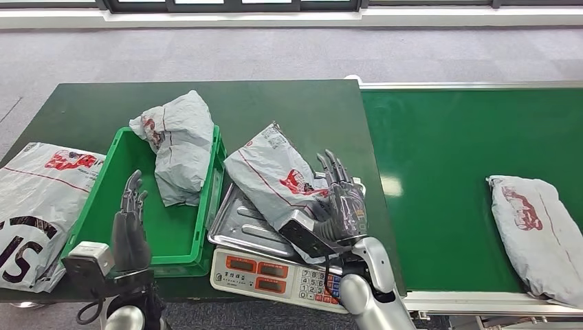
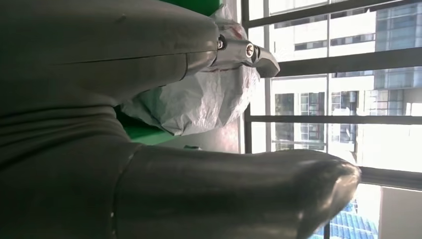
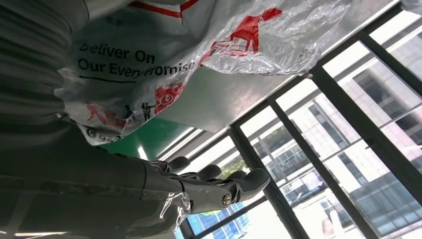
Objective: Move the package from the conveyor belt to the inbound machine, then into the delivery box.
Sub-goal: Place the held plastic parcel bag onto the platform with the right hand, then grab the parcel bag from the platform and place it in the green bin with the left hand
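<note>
Dark green table (image 1: 289,103) with green bin (image 1: 117,199), scale (image 1: 275,271), grey parcel (image 1: 34,199).

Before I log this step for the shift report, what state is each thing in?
package on the scale: lying tilted across the scale tray, right hand against its edge
right hand: fingers spread, touching that package
left hand: holds nothing, fingers extended, over the green bin
green bin: holds one crumpled package
package in the bin: draped over the bin's far rim
package on the conveyor belt: lying flat, untouched
</note>
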